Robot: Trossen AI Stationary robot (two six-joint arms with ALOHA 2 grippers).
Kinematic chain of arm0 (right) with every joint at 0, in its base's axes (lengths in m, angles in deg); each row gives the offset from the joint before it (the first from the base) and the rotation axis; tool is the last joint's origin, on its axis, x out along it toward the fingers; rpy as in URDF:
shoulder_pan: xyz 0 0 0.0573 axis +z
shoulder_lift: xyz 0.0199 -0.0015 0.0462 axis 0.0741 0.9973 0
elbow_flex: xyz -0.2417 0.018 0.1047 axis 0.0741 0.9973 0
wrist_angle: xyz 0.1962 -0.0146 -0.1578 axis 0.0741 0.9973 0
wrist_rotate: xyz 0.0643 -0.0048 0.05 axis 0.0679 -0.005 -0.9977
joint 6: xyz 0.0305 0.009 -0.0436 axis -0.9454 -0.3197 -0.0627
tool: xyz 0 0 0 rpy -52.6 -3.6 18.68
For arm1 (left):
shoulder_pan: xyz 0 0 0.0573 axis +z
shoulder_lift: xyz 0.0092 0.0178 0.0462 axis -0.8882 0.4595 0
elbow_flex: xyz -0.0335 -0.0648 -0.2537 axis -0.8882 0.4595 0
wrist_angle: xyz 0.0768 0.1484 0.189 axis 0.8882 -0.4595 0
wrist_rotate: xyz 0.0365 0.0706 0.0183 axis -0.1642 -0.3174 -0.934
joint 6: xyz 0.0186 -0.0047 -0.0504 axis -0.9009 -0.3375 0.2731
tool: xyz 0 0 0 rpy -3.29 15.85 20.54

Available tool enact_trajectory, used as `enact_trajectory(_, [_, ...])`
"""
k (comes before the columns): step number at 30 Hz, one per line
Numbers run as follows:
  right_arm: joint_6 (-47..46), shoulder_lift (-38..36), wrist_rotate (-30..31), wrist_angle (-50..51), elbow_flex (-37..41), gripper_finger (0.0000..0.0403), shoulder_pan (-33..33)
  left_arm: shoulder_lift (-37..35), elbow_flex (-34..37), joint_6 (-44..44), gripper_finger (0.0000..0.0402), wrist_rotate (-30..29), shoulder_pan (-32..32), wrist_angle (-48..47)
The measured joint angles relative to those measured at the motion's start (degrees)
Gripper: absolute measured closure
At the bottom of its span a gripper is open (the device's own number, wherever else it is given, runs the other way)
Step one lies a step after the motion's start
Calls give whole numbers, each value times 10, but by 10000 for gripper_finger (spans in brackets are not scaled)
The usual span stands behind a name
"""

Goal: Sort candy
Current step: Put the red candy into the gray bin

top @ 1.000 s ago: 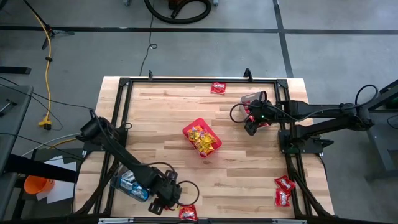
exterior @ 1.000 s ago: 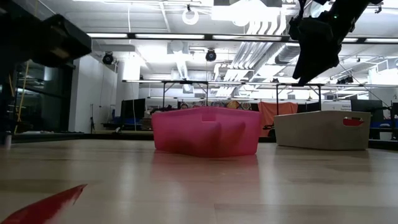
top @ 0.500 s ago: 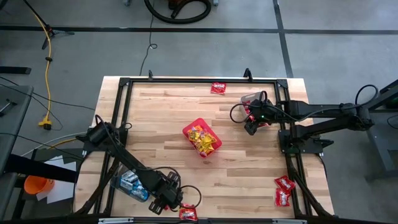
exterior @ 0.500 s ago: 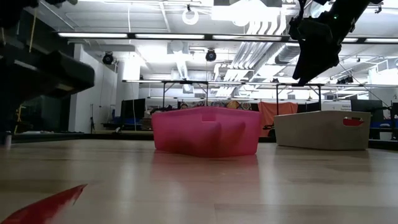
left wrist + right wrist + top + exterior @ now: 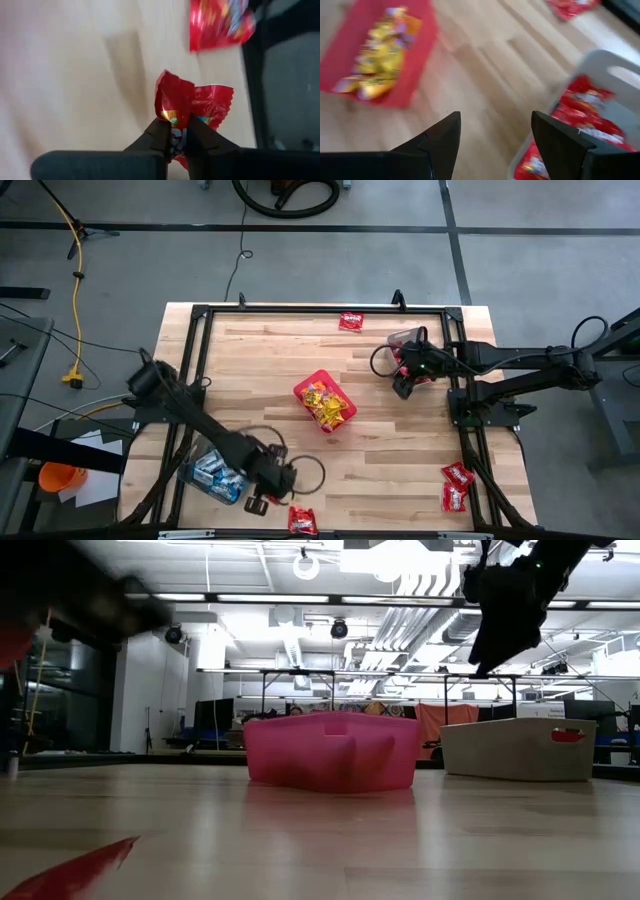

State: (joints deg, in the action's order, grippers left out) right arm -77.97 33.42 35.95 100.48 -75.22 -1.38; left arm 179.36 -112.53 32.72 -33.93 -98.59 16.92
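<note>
Left end effector [image 5: 174,131] low over the near edge of the wooden surface [image 5: 400,450], fingers pinched shut on a crumpled red candy packet [image 5: 192,107], lifted clear of the wood. Second red packet [image 5: 302,520] flat on the surface just beside it, at the near rim. Clear tub [image 5: 210,473] with blue-and-white packets close by the left arm. Red square bin [image 5: 325,402] at the middle of the surface, filled with yellow packets. Right end effector [image 5: 495,132] hanging above the far right part of the surface, fingers spread wide, nothing between them; grey tub [image 5: 600,80] of red packets beneath and just beside it. One more red packet [image 5: 351,321] near the far edge, two others [image 5: 457,486] at the near right corner by the frame.
</note>
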Motion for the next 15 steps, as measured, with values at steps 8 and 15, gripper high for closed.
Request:
enact_trajectory(8, [33,0,-175,-188,0,164,0,-202,0,-13,394,-230,103,-81])
enact_trajectory(15, [-11,2,-243,-416,0,164,1,-342,41,-60,395,-415,247,-31])
